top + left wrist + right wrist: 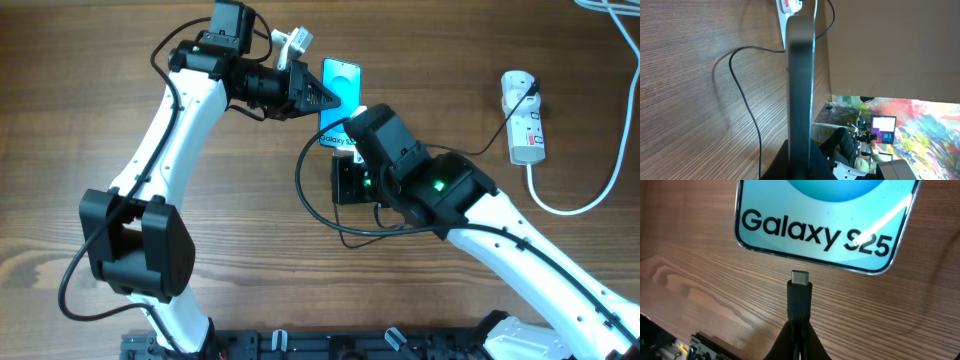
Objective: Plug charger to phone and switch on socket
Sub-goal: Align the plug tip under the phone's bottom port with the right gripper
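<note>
The phone (342, 80), turquoise screen up, is held at its left edge by my left gripper (318, 97), which is shut on it. In the left wrist view the phone (800, 75) shows edge-on between the fingers (800, 162). My right gripper (347, 165) is shut on the charger just behind its connector (800, 292). The metal tip points at the phone's "Galaxy S25" edge (825, 225), a small gap below it and not touching. The right fingers (800, 332) pinch the plug body. The black cable (305, 190) loops over the table. The white socket (524, 118) lies at the far right.
A black plug (530, 88) sits in the socket, and its white lead (590, 200) curves off to the right edge. The socket's end (789, 6) and the black cable (747, 100) show in the left wrist view. A black rail (300, 345) runs along the front edge.
</note>
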